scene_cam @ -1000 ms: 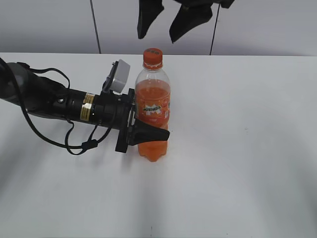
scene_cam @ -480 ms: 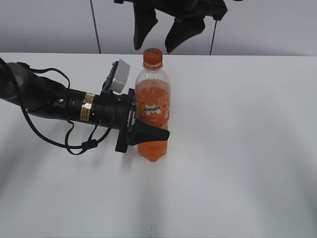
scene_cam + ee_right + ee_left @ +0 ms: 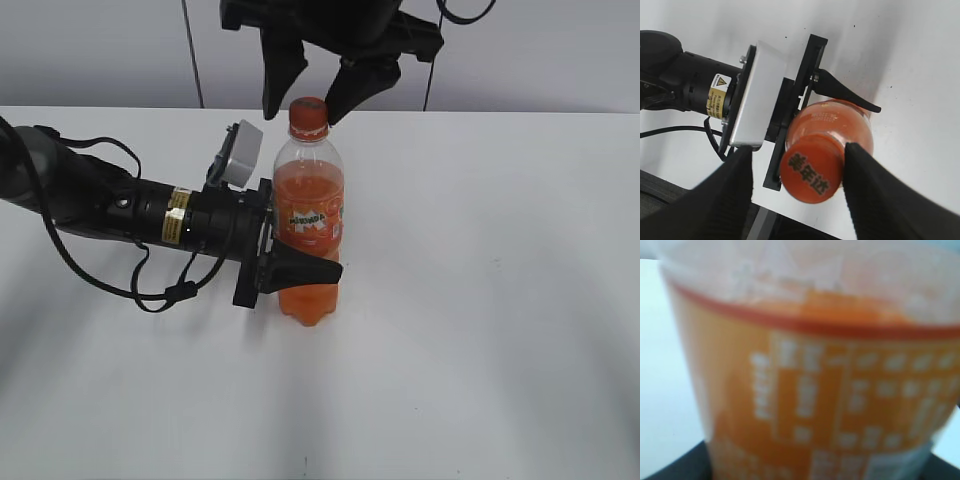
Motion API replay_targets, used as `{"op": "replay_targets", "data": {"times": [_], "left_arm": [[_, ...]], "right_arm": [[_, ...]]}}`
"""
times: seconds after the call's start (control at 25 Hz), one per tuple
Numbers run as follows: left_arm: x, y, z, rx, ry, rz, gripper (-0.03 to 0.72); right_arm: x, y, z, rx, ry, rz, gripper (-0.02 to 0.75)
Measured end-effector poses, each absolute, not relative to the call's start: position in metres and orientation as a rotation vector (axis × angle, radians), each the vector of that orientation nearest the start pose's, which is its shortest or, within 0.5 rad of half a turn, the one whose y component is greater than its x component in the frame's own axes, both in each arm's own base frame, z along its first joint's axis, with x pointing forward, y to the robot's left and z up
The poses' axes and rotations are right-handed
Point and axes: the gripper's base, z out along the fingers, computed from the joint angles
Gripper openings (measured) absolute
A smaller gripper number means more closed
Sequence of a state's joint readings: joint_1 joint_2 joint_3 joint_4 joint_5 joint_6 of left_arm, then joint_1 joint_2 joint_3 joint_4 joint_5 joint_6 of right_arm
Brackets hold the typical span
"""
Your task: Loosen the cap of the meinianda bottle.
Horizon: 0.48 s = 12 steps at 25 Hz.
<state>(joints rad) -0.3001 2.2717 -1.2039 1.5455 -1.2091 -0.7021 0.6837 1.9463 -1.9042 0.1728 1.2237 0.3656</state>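
The meinianda bottle (image 3: 310,215) stands upright on the white table, full of orange drink, with its orange cap (image 3: 309,115) on top. My left gripper (image 3: 305,258) reaches in from the left and is shut on the bottle's lower body; one black finger (image 3: 300,270) crosses its front. The left wrist view is filled by the blurred orange label (image 3: 840,405). My right gripper (image 3: 302,116) hangs open from above with a finger on each side of the cap. From the right wrist, the cap (image 3: 812,172) lies between the fingers (image 3: 875,195), close to the right one and apart from the left one.
The left arm (image 3: 110,205), with its grey camera block (image 3: 240,155) and looping cable (image 3: 150,290), lies low across the table's left half. White table (image 3: 480,300) spreads right of and in front of the bottle. A grey wall stands behind.
The right gripper has come down from above the bottle until its open fingers flank the cap. The left gripper and the bottle have stayed put.
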Motion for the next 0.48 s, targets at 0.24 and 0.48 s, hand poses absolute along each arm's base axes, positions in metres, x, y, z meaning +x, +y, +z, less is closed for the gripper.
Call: {"op": "replay_targets", "data": {"times": [0.24,0.48], "left_arm": [[0.3467,-0.1963,0.0922,1.43,1.447,-1.159,0.413],[0.3467,-0.1963,0.0922,1.43,1.446,-1.159,0.412]], "right_arm": [[0.3193,0.2789,0.322,-0.414,2.815,0.496,0.428],[0.3197,0.2781,0.3217,-0.425,2.813,0.479,0.347]]}}
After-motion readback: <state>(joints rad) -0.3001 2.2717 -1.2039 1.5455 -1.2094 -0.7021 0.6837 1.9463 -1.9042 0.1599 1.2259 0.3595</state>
